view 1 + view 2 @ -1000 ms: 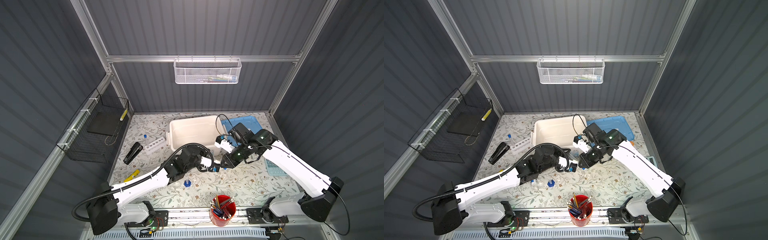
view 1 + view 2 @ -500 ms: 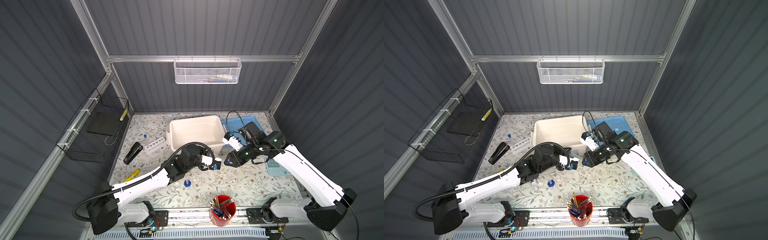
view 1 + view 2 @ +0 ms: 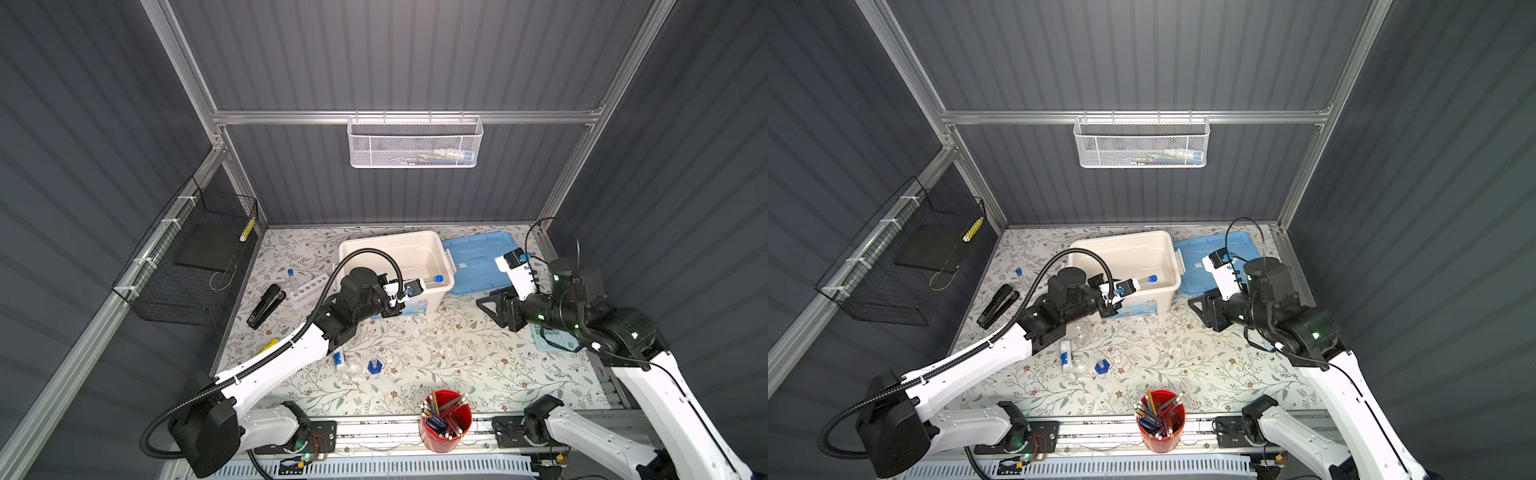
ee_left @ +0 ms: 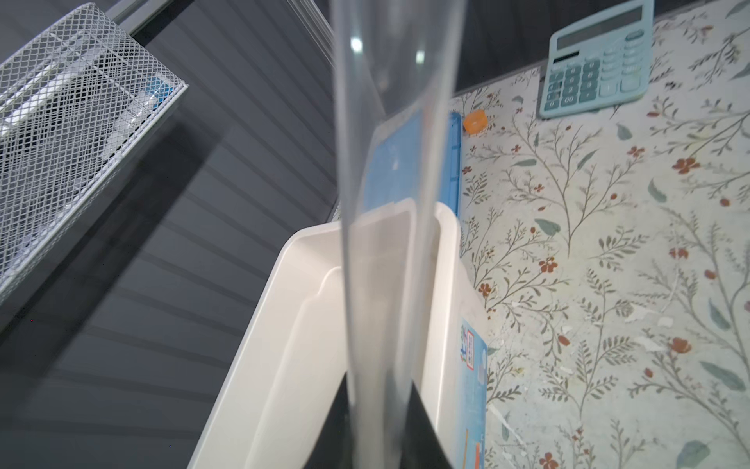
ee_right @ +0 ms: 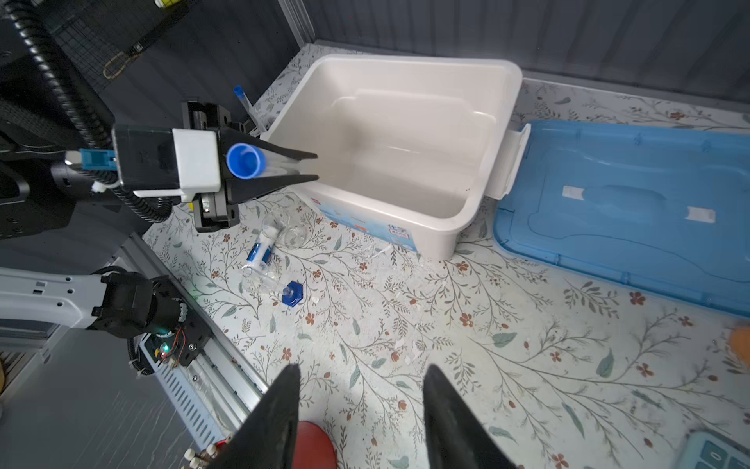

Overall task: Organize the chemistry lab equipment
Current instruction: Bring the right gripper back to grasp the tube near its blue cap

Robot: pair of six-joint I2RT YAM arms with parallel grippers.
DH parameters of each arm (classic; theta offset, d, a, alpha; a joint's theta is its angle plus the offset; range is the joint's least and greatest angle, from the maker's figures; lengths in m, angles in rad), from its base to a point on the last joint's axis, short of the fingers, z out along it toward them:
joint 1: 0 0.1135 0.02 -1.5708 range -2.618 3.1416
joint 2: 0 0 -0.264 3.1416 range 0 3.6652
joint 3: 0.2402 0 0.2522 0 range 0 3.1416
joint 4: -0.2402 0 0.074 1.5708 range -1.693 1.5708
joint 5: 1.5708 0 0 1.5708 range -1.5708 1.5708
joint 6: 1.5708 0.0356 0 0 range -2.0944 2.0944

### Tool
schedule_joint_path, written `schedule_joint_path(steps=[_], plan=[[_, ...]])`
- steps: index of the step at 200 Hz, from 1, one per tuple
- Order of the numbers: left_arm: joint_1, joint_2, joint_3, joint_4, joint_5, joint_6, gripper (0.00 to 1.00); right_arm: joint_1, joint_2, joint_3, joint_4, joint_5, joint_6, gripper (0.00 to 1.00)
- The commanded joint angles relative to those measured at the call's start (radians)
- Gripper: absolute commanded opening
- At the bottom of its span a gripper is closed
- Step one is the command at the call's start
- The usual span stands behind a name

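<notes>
My left gripper (image 3: pixel 402 292) (image 5: pixel 314 166) is shut on a long clear tube (image 4: pixel 381 243) with a blue cap (image 3: pixel 438 279) (image 5: pixel 243 161). It holds the tube over the front rim of the white bin (image 3: pixel 386 241) (image 5: pixel 406 63). My right gripper (image 3: pixel 492 307) (image 5: pixel 359 369) hangs open and empty above the table, right of the bin. On the floral table lie a slim cylinder with a blue hexagonal foot (image 3: pixel 375 366) (image 5: pixel 292 293), a blue-labelled tube (image 3: pixel 338 359) and a round clear flask (image 3: pixel 1079 365). Another capped tube (image 3: pixel 291 275) stands in a white rack (image 3: pixel 309 286).
A blue lid (image 3: pixel 478 262) lies right of the bin. The pale blue calculator (image 3: pixel 552 338) (image 4: pixel 596 61) sits under my right arm, and a red cup of pencils (image 3: pixel 444 419) stands at the front edge. A black stapler (image 3: pixel 266 305) lies left, below a black wire basket (image 3: pixel 195 266).
My right gripper has opened and pulled back to the right, away from the left gripper. The left gripper keeps the tube at the bin's front rim.
</notes>
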Motion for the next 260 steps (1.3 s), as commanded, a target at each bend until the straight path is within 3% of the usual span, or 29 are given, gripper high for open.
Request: schedule_joint_path(steps=[1, 65, 119, 260], plan=[[0.035, -0.016, 0.050, -0.008, 0.162, -0.178, 0.09, -0.010, 0.012, -0.059, 0.153, -0.078, -0.016, 0.50], [0.154, -0.014, 0.078, 0.080, 0.495, -0.491, 0.08, -0.010, 0.049, -0.150, 0.404, -0.292, -0.049, 0.49], [0.168, 0.029, 0.122, 0.119, 0.632, -0.616, 0.09, 0.011, 0.120, -0.142, 0.531, -0.366, -0.076, 0.50], [0.170, 0.039, 0.128, 0.109, 0.685, -0.634, 0.09, 0.113, 0.350, 0.037, 0.565, -0.374, -0.184, 0.38]])
